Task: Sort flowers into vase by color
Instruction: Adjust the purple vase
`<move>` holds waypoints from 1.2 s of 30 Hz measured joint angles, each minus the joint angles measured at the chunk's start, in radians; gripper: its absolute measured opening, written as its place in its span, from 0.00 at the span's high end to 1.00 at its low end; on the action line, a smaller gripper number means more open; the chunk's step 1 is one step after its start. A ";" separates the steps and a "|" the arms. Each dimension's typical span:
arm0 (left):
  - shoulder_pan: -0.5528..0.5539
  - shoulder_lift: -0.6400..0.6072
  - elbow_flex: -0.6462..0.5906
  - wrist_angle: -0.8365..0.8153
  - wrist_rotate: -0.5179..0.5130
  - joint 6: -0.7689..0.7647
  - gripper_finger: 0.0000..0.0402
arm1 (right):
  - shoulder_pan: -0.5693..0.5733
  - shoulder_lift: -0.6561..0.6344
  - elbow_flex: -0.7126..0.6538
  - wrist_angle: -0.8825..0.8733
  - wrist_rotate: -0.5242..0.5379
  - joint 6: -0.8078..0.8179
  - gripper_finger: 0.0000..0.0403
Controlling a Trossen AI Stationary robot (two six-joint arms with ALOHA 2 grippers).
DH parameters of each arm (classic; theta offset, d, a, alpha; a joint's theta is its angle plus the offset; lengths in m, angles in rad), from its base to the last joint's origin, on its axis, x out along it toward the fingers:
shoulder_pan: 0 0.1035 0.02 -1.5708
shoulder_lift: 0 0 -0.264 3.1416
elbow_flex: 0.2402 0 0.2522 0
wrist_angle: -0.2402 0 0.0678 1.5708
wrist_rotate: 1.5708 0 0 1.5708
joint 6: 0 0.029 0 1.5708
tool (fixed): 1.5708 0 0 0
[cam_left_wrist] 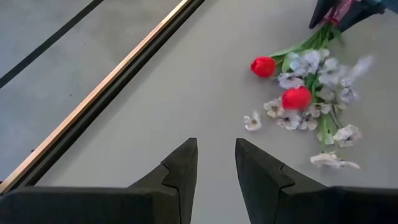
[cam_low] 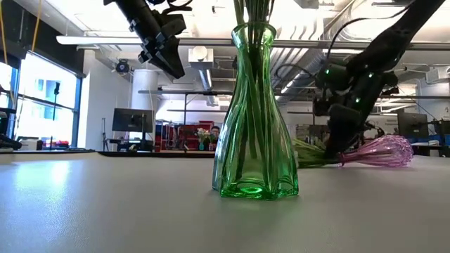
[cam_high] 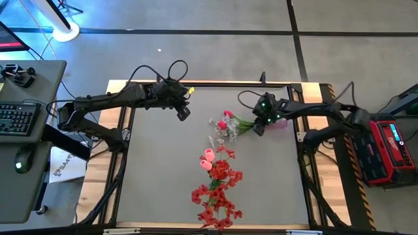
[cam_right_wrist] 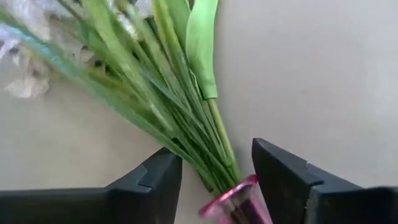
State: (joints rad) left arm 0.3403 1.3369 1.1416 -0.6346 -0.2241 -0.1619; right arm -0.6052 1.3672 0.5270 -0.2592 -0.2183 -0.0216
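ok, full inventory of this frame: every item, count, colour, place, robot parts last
green vase: one, clear green glass, upright on the table, stems standing in it
pink vase: one, pink glass, lying on its side by the right gripper, stems in its mouth
mixed bunch: one, two red buds among white sprays, lying on the table out of the pink vase
red and pink flowers: one cluster, mostly red, a few pink, above the green vase in the high view
table: one, grey top, wood edge
left gripper: open, raised over the table's far left
right gripper: open, astride the stems at the pink vase's mouth
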 joint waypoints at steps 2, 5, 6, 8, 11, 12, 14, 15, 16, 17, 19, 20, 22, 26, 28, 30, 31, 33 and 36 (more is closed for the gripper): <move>0.001 0.000 0.000 -0.001 0.000 -0.001 0.75 | 0.000 0.050 0.002 0.015 -0.025 0.016 0.60; 0.001 0.000 0.000 -0.002 0.000 0.000 0.75 | -0.001 0.105 0.005 0.043 -0.049 0.028 0.66; 0.001 0.000 0.000 -0.004 0.000 -0.001 0.75 | -0.001 0.116 0.005 0.056 -0.055 0.038 0.68; 0.001 0.000 0.000 -0.011 0.000 0.000 0.75 | 0.000 0.120 0.003 0.074 -0.061 0.058 0.72; 0.001 0.000 0.000 -0.022 0.000 -0.001 0.75 | -0.006 0.097 -0.001 0.097 -0.070 0.089 0.77; 0.001 0.000 0.000 -0.027 0.000 -0.001 0.75 | -0.011 0.086 -0.001 0.107 -0.073 0.099 0.79; 0.001 0.000 0.000 -0.030 0.000 0.000 0.75 | -0.022 0.063 -0.003 0.114 -0.074 0.113 0.82; 0.001 0.000 0.000 -0.030 0.000 -0.001 0.75 | -0.030 0.050 -0.005 0.111 -0.073 0.117 0.83; 0.001 0.000 0.000 -0.030 0.000 0.000 0.75 | -0.037 0.038 -0.005 0.114 -0.071 0.119 0.83; 0.001 0.000 0.000 -0.029 0.000 0.001 0.75 | -0.045 0.025 -0.005 0.117 -0.068 0.123 0.84; 0.001 0.000 0.000 -0.029 0.000 0.007 0.75 | -0.058 0.001 -0.005 0.119 -0.068 0.130 0.86; 0.001 0.000 0.000 -0.028 -0.001 0.007 0.75 | -0.063 -0.011 -0.005 0.120 -0.068 0.130 0.87; 0.001 0.000 0.000 -0.028 -0.004 0.008 0.75 | -0.072 -0.034 -0.005 0.122 -0.070 0.130 0.89; 0.001 0.000 0.000 -0.027 -0.004 0.008 0.75 | -0.088 -0.064 -0.005 0.122 -0.071 0.133 0.94; 0.001 0.000 0.000 -0.027 -0.004 0.008 0.75 | -0.092 -0.066 -0.004 0.110 -0.071 0.133 0.95; 0.001 0.000 0.000 -0.027 -0.004 0.007 0.75 | -0.095 -0.065 -0.004 0.076 -0.069 0.129 0.94; 0.001 0.000 0.000 -0.027 -0.004 0.007 0.75 | -0.095 -0.064 -0.004 0.061 -0.064 0.129 0.92; 0.001 0.000 0.000 -0.027 -0.004 0.007 0.75 | -0.095 -0.064 -0.003 0.029 -0.047 0.130 0.86; 0.001 0.000 0.000 -0.027 -0.004 0.007 0.75 | -0.095 -0.064 -0.003 -0.025 -0.017 0.146 0.73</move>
State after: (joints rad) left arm 0.3408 1.3369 1.1416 -0.6611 -0.2279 -0.1551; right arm -0.7006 1.3029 0.5237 -0.2837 -0.2352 0.1246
